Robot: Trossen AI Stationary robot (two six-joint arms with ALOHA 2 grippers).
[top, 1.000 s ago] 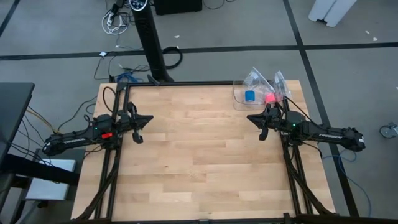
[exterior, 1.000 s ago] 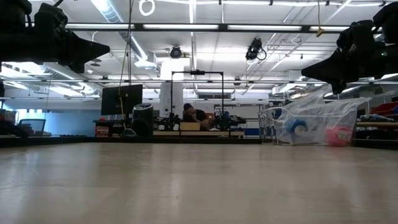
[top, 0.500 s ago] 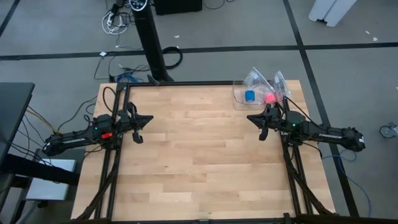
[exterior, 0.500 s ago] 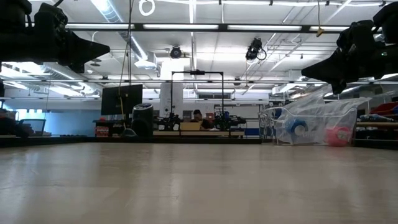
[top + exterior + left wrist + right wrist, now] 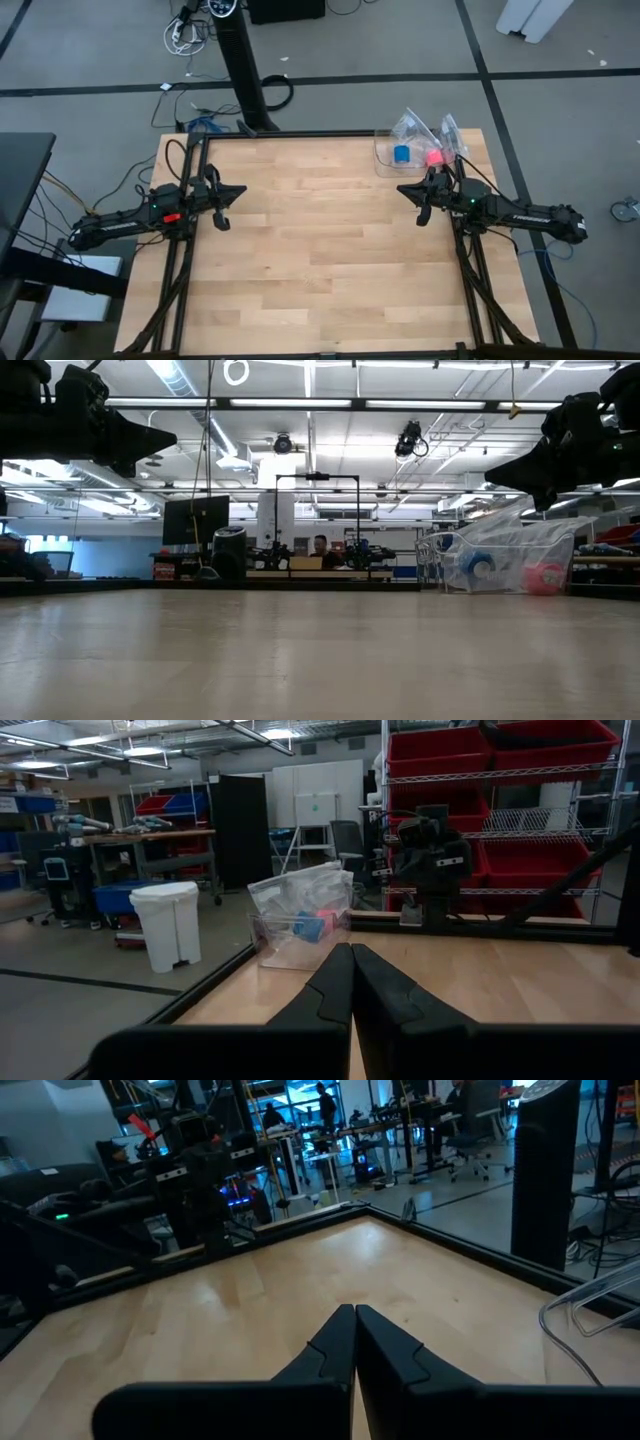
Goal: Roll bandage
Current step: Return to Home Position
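Observation:
The bright blue bandage point(image 5: 401, 154) is a small coil inside a clear plastic container point(image 5: 388, 163) at the table's far right; it also shows in the low view point(image 5: 478, 571) and the left wrist view point(image 5: 307, 927). A small pink coil point(image 5: 434, 157) lies beside it in the container. My left gripper point(image 5: 240, 190) hovers shut and empty over the table's left side. My right gripper point(image 5: 402, 189) hovers shut and empty near the right edge, just in front of the container.
The container's clear lid or bag point(image 5: 428, 130) stands open at the far right corner. Black rails point(image 5: 185, 270) run along the table's left and right sides. A bare stretch of wooden tabletop point(image 5: 320, 240) lies between the two arms.

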